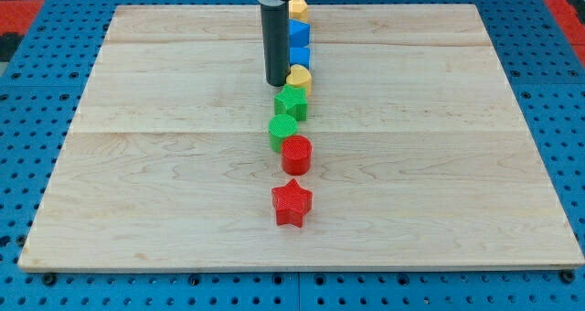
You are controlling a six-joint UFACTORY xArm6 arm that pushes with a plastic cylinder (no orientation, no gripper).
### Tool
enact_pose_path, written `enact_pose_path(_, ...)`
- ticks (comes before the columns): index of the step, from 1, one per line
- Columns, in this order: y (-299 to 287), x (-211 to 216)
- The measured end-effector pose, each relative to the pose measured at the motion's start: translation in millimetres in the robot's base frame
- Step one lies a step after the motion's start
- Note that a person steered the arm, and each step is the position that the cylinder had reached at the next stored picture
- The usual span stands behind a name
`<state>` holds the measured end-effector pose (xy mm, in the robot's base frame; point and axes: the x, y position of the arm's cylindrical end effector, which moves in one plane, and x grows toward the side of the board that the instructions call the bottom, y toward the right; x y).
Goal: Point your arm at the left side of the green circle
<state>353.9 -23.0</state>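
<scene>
Sitting on the wooden board [137, 165], my tip [277, 83] is at 12 o'clock from the green circle [282, 131], not on its left side.
No jaws on this rig, just the rod. Blocks run in a column near board centre: yellow block [298, 7] at 12, two blue blocks [300, 32] [300, 57], yellow heart [299, 78] touching the tip at its 3, green star [291, 101], green circle, red cylinder [296, 154] touching it at 5, red star [292, 202] apart at 6.
</scene>
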Motion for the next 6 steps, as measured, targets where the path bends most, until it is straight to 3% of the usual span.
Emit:
enact_pose_path(2,-20.2,-3.9)
enact_pose_path(4,-85.1,15.1)
enact_pose_path(6,-96.0,18.7)
